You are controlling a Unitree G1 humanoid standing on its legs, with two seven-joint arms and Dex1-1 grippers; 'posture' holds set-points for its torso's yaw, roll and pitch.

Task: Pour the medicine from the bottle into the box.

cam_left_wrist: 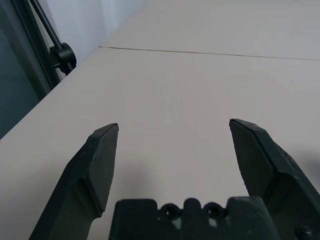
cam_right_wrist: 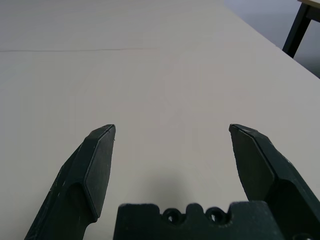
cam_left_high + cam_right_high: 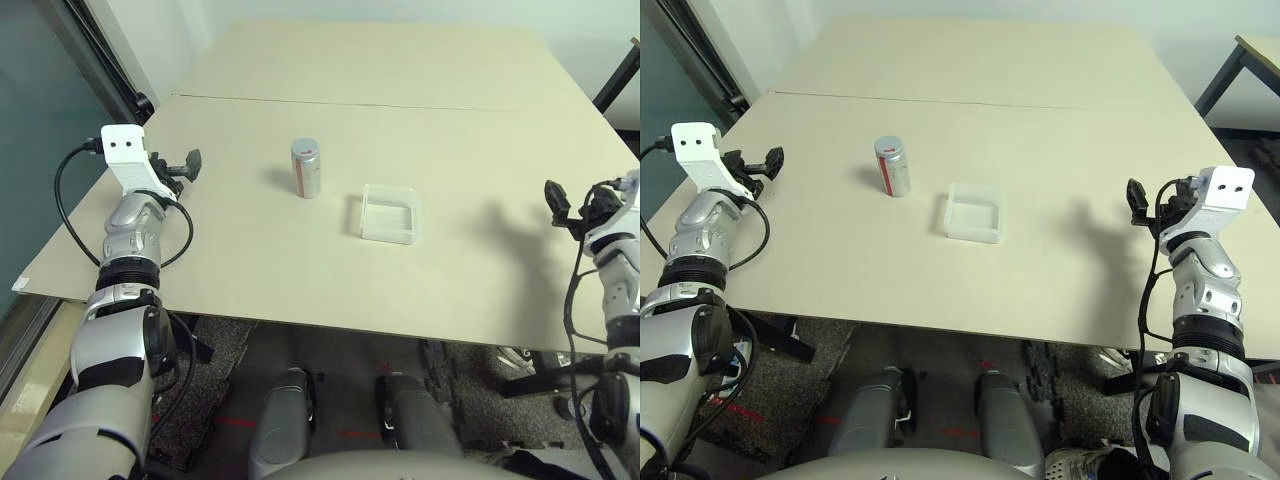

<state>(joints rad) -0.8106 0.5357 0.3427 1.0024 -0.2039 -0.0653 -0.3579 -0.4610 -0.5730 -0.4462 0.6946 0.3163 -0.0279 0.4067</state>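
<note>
Left wrist view: left gripper spread wide, empty.

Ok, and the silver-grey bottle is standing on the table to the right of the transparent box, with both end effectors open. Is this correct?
Not quite: the bottle stands to the left of the transparent box, as the left eye view shows. The rest is right.

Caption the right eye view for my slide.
Silver bottle stands upright beside the clear open box on a pale table, between the robot's two open tools.
</note>
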